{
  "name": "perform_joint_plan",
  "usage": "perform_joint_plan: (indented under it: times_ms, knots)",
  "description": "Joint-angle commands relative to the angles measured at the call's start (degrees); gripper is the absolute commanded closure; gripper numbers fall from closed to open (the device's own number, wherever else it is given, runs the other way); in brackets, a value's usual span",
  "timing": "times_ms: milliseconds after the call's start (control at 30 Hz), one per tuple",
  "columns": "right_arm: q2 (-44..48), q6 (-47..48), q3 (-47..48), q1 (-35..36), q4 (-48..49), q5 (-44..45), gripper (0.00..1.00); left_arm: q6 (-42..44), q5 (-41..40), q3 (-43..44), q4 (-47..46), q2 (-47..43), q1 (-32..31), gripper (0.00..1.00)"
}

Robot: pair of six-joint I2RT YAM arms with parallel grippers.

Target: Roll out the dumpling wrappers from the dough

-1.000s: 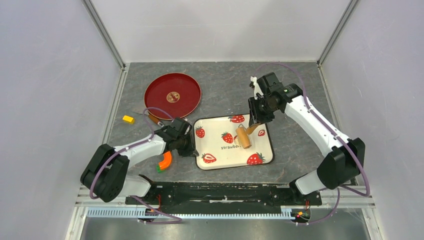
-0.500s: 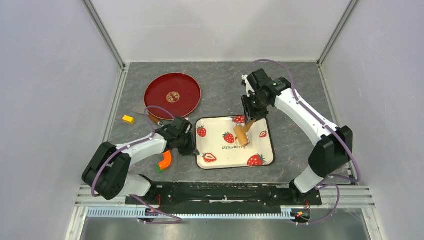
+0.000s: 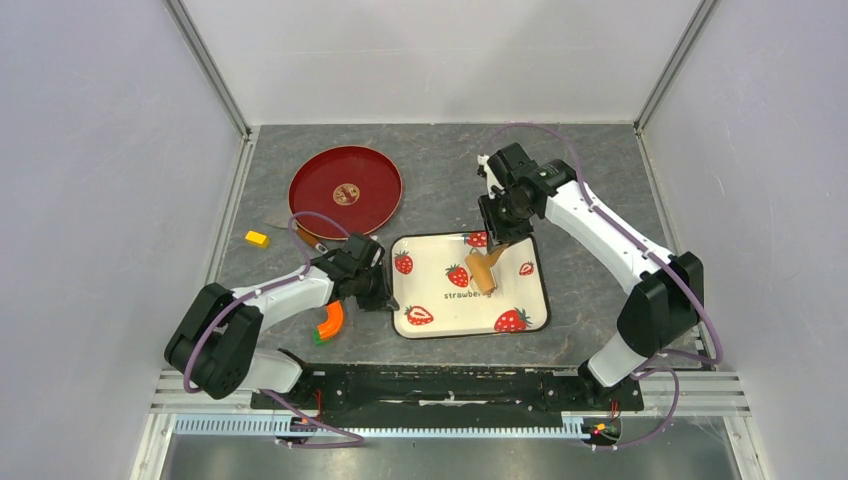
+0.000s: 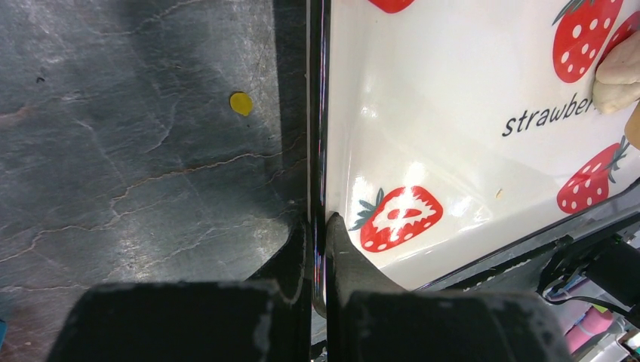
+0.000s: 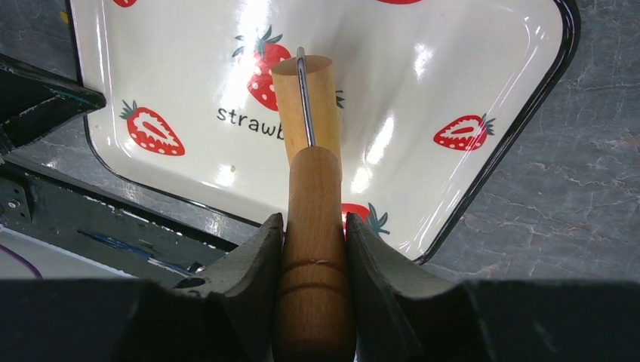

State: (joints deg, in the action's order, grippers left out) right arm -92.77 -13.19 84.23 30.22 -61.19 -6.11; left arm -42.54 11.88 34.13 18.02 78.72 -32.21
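The strawberry tray (image 3: 440,300) lies in the middle of the table. My right gripper (image 3: 503,230) is shut on the handle of the tan wooden roller (image 3: 484,268), whose barrel rests tilted on the tray's far half. In the right wrist view my right gripper (image 5: 313,220) clamps the handle, and the barrel (image 5: 306,98) covers what lies under it. A pale cream lump of dough (image 4: 617,75) shows at the right edge of the left wrist view, beside the roller. My left gripper (image 3: 378,292) is shut on the tray's left rim (image 4: 320,113). No round wrappers are in view.
A red plate (image 3: 345,190) stands at the back left. A small yellow block (image 3: 257,238) lies left of it. An orange tool (image 3: 328,322) lies by my left arm. A black rail runs along the table's near edge.
My right arm has swung left and a little farther back, drawing the roller slightly left across the tray. My left gripper has kept its hold on the rim.
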Motion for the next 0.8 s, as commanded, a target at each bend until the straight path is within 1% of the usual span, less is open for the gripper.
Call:
perform_joint_plan:
  times_ms: [0,267,767]
  knots:
    - [-0.2,1.0,-2.8,1.0,-1.3,2.4,1.00,2.9,-3.8,-0.9,1.0,2.7,-0.3,0.98]
    - [-1.0,1.0,-3.0,2.0,-3.1,7.9,1.00,2.8,-3.9,-1.1,1.0,2.7,-0.3,0.98]
    - [-1.4,0.9,-8.4,4.8,-1.7,9.5,1.00,3.1,-3.6,-0.9,0.5,3.5,-0.3,0.98]
